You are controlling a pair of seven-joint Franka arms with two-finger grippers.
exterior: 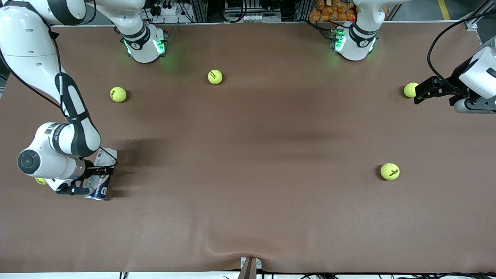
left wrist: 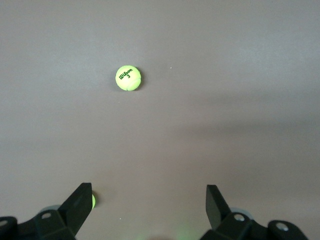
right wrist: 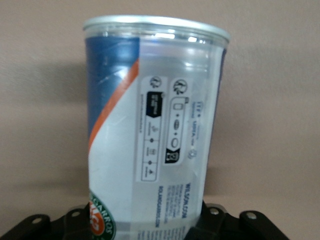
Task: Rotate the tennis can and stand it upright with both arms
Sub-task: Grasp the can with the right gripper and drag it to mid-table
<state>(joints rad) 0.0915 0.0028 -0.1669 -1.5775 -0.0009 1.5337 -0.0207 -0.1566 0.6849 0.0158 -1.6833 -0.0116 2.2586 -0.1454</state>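
Note:
The tennis can [exterior: 102,175], clear with a white, blue and red label, is at the right arm's end of the table, lengthwise, its silvery rim toward the front camera. My right gripper [exterior: 94,180] is closing across its body; I cannot tell whether the can rests on the table. In the right wrist view the can [right wrist: 155,120] fills the middle, rim away from the fingers [right wrist: 212,225]. My left gripper [exterior: 419,93] hangs open and empty over the table at the left arm's end, beside a tennis ball [exterior: 410,90]. It is also in the left wrist view [left wrist: 148,200].
Yellow tennis balls lie scattered: two near the right arm's base [exterior: 118,94] [exterior: 215,76], one nearer the front camera toward the left arm's end [exterior: 390,171], one partly hidden under the right wrist [exterior: 40,181]. The left wrist view shows a ball [left wrist: 128,78] on brown table.

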